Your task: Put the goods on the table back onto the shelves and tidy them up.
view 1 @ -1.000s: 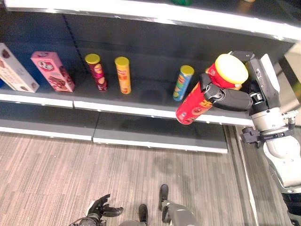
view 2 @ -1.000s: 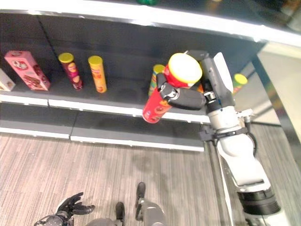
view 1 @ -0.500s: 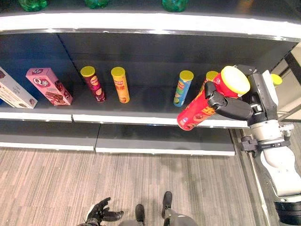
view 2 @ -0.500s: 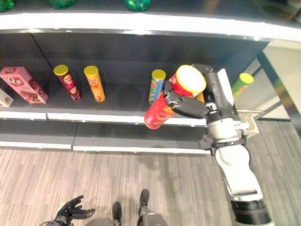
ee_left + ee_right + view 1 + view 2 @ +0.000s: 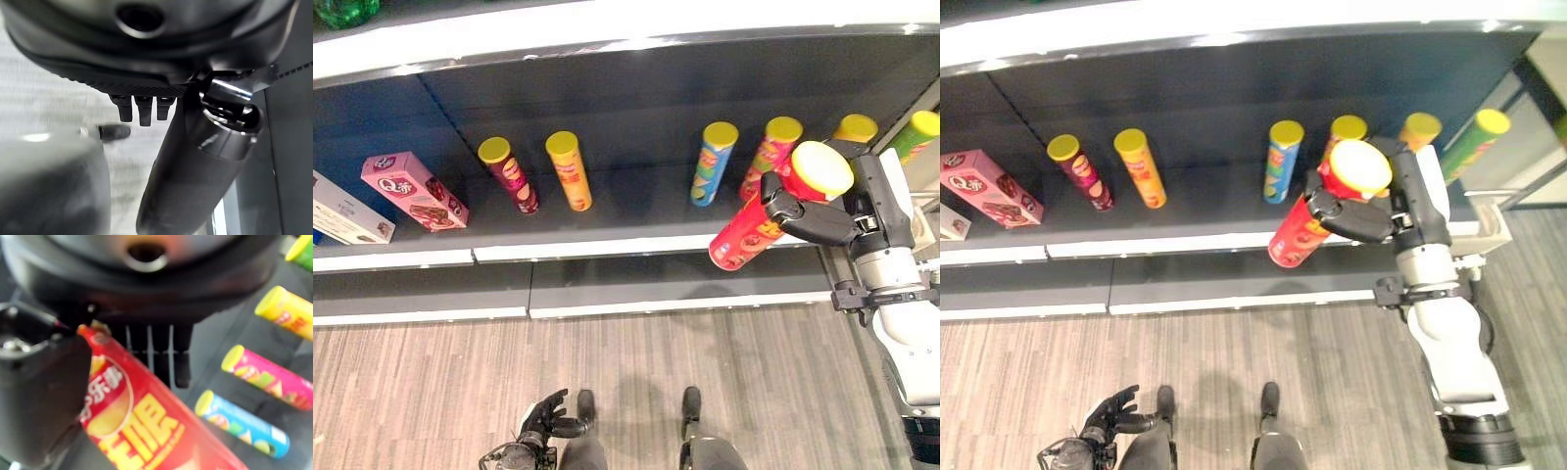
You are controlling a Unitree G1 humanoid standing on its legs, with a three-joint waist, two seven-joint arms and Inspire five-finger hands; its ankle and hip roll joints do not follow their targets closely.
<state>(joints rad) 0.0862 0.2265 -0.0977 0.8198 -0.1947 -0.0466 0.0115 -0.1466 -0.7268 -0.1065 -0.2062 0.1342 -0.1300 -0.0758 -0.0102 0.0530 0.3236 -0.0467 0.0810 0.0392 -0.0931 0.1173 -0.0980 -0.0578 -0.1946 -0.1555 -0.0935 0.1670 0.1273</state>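
My right hand (image 5: 824, 221) is shut on a red chip can (image 5: 751, 229) with a yellow lid, seen close up as the red can (image 5: 142, 426) in the right wrist view. The can tilts, base down and to the left, just in front of the shelf's white front edge (image 5: 607, 245). Behind it a blue can (image 5: 713, 164), a pink can (image 5: 769, 157), an orange can (image 5: 854, 129) and a green can (image 5: 915, 132) stand on the dark shelf board. My left hand (image 5: 543, 421) hangs low over the floor, open, holding nothing.
Further left on the same shelf stand a maroon can (image 5: 509, 176), an orange can (image 5: 570, 171), a pink box (image 5: 413, 191) and a white box (image 5: 342, 211). A bare stretch of shelf lies between the orange and blue cans. A lower shelf board (image 5: 656, 279) juts out beneath.
The camera has shifted, bringing more cans into view at the right. My right hand keeps hold of the red can, which now sits a little lower against the standing cans.
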